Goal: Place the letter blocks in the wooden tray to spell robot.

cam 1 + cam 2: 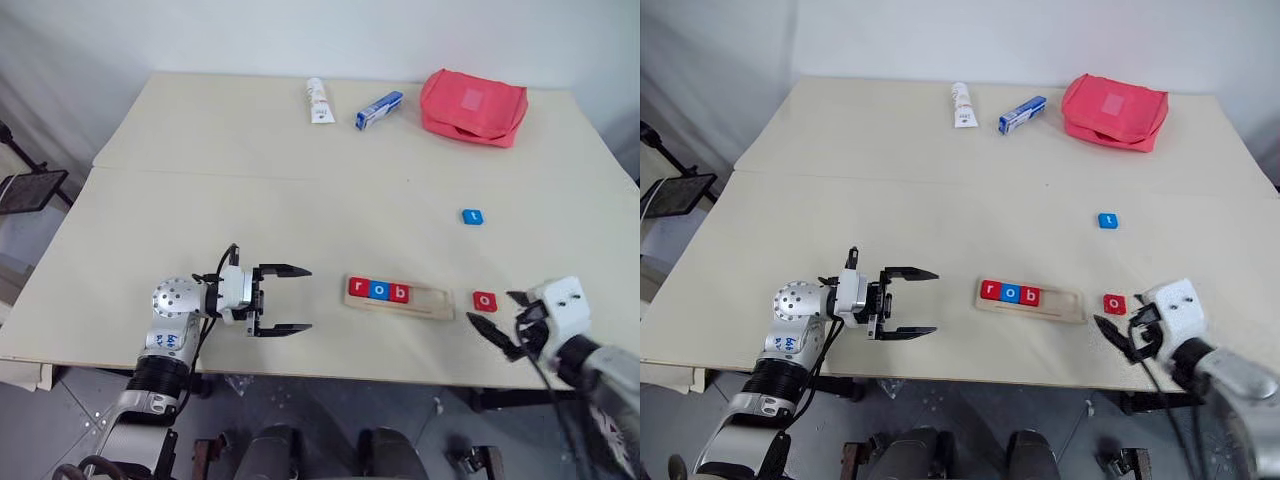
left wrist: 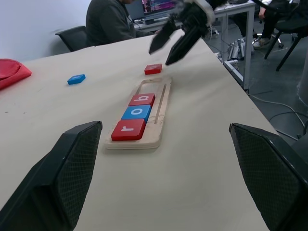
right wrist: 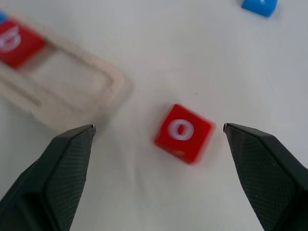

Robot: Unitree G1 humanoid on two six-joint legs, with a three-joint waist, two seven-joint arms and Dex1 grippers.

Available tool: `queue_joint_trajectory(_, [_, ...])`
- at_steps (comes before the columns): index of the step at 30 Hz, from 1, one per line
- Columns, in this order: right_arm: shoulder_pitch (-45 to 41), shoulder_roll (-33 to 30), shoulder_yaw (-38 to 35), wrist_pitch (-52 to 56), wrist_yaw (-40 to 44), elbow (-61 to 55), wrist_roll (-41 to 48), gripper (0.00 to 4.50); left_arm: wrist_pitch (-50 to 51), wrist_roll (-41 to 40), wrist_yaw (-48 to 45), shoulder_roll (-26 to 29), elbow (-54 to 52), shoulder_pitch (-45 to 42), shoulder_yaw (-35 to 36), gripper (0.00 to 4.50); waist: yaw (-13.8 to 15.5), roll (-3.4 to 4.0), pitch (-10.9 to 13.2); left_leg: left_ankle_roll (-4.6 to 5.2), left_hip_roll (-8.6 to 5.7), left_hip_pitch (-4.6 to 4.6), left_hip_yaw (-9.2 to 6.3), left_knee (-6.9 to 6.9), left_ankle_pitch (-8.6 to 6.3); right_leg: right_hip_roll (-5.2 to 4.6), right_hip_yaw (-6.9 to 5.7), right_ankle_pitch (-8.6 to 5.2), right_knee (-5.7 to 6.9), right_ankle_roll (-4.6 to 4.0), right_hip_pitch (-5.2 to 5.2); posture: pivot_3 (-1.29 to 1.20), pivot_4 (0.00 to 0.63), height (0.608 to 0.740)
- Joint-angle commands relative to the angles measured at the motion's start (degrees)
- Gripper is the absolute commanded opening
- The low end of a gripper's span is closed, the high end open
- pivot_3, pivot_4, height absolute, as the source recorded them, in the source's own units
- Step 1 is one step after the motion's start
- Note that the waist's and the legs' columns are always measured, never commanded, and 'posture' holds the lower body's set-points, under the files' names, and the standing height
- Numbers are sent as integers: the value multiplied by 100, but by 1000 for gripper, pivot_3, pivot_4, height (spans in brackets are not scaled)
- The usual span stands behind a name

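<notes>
Wooden tray (image 1: 425,300) holds r-o-b, two slots free — right gripper (image 1: 497,316) spread wide, empty, beside red o block (image 1: 485,299); left gripper (image 1: 284,299) likewise parted, idle.

Left arm, silver and black with white wrist: reaches in from near left table edge, forearm angled up, wrist bent so left gripper (image 1: 284,299) of two black fingers points level toward right. Fingers spread wide, nothing between them.

Right arm, white wrist housing with black cabling: enters from near right corner. Right gripper (image 1: 494,315) of two black fingers points toward left and slightly down. Fingers parted wide, nothing clasped.
</notes>
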Motion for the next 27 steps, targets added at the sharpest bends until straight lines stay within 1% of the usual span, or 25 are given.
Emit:
queue_joint_trajectory(1, [-413, -708, 220, -721, 1212, 826, -131, 4479, -13, -87, 55, -16, -105, -38, 33, 4500, -6, 0, 0, 0, 1, 1, 1, 0, 0, 1, -1, 0, 0, 0, 0, 0, 150, 740])
queue_joint_trajectory(4, [-948, -1122, 655, -1228, 1927, 1623, -338, 4479, -25, -74, 80, -20, -101, -47, 35, 4500, -6, -1, 1, 0, 0, -1, 3, 2, 0, -1, -3, 0, -2, 0, 0, 0, 150, 740])
queue_joint_trajectory(7, [-1590, -1352, 1246, -1757, 2600, 2448, -662, 4479, -14, -77, 118, -9, -170, -4, 39, 4500, 2, -2, 2, 0, 1, -2, 0, 4, 0, -3, -10, 0, -1, 0, 0, 0, 150, 740])
queue_joint_trajectory(11, [-2166, -1391, 1739, -2182, 3105, 3179, -963, 4479, -16, -68, 167, 5, -230, 45, 41, 4500, 27, -3, 2, 1, -4, -8, -6, 8, 0, -13, -24, 0, -1, 0, 0, 0, 150, 740])
queue_joint_trajectory(13, [-2570, -1358, 2104, -2498, 3370, 3703, -1262, 4479, -1, -71, 232, 40, -352, 138, 60, 4500, 21, -3, 2, 1, -4, -10, -10, 8, 0, -16, -36, 0, 1, 0, 0, 0, 150, 740])
queue_joint_trajectory(15, [-2930, -1278, 2380, -2771, 3463, 4194, -1541, 4479, 13, -63, 310, 82, -461, 230, 82, 4500, -5, -3, 2, 1, -6, -11, -7, 9, 0, -21, -45, 0, 0, 0, -1, 0, 150, 740])
queue_joint_trajectory(18, [-3178, -1211, 2541, -2965, 3511, 4577, -1685, 3942, 39, -60, 387, 124, -570, 314, 89, 4500, -7, -3, 2, 0, -3, -10, -9, 10, 0, -22, -52, 0, 0, 0, 1, 0, 150, 740])
queue_joint_trajectory(22, [-3341, -1140, 2590, -3023, 3544, 4727, -1718, 2654, 63, -77, 451, 170, -673, 394, 84, 4500, -2, -9, 3, 0, -4, -10, -13, 14, 0, -26, -58, 0, -1, 0, 8, 0, 150, 740])
queue_joint_trajectory(26, [-3314, -1178, 2537, -2912, 3633, 4519, -1636, 1459, 79, -88, 484, 198, -719, 423, 83, 4500, -4, -9, 3, 0, -3, -8, -13, 16, 0, -26, -60, 0, -1, 1, 10, 0, 150, 740])
queue_joint_trajectory(27, [-3280, -1212, 2507, -2807, 3681, 4339, -1569, 1460, 82, -88, 488, 200, -719, 422, 80, 4500, -4, -9, 3, 0, -3, -8, -13, 16, 0, -26, -60, 0, -1, 1, 10, 0, 150, 740])
